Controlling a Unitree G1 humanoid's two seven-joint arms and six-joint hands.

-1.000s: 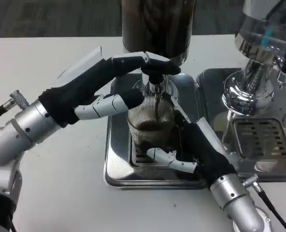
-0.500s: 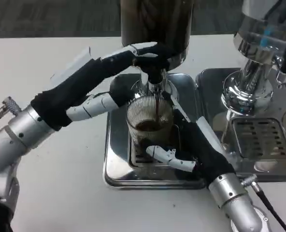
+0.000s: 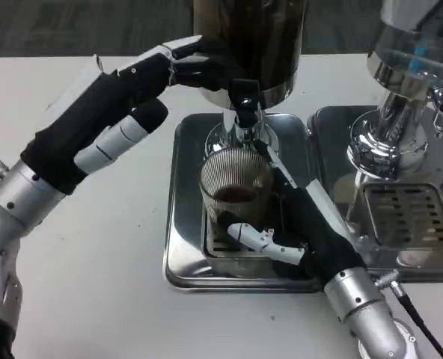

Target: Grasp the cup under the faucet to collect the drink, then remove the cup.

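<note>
The cup, a ribbed clear glass with dark drink in its bottom, stands on the grate of the steel drip tray, straight beneath the faucet of the dark dispenser tank. The right hand is wrapped around the cup from the right and near side: its black palm lies against the glass wall, a white finger curls across the front of the cup near its base, and another reaches up along the right side toward the faucet, so this hand is grasping the cup. The left hand is raised to the left of the faucet, above the table and clear of the cup; its fingers are spread and hold nothing, with the upper fingertips reaching toward the lower left edge of the tank, though contact cannot be told, while a lower white finger points toward the tray's left rim without touching it. To the right of the faucet stands a second, chrome dispenser over its own drip tray with a slotted grate. Whether drink is flowing from the faucet cannot be told.
</note>
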